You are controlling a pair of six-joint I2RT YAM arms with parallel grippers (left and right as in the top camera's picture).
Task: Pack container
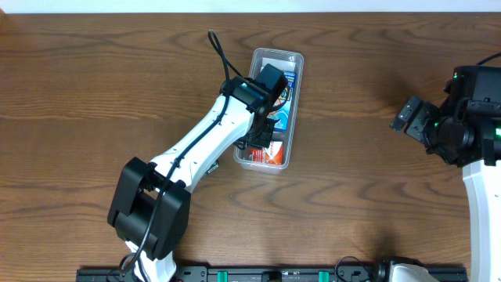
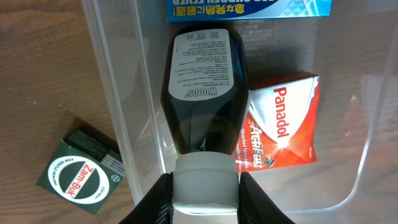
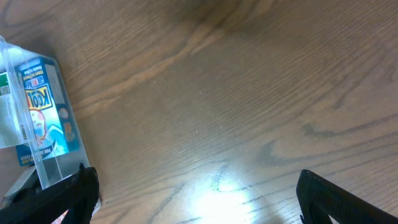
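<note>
Your left gripper (image 2: 205, 202) clamps the dark bottle (image 2: 205, 93) by its cap (image 2: 205, 182), long axis lying along the container (image 2: 115, 106) beneath it. Your right gripper (image 3: 199, 199), open, sits well right.

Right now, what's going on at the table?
The left claw is shut on the white cap of a dark bottle, holding it over the clear container, which has a red Panadol box and a blue box inside. A green Zam-Buk box lies on the table beside it. The right claw is open, holding nothing.
</note>
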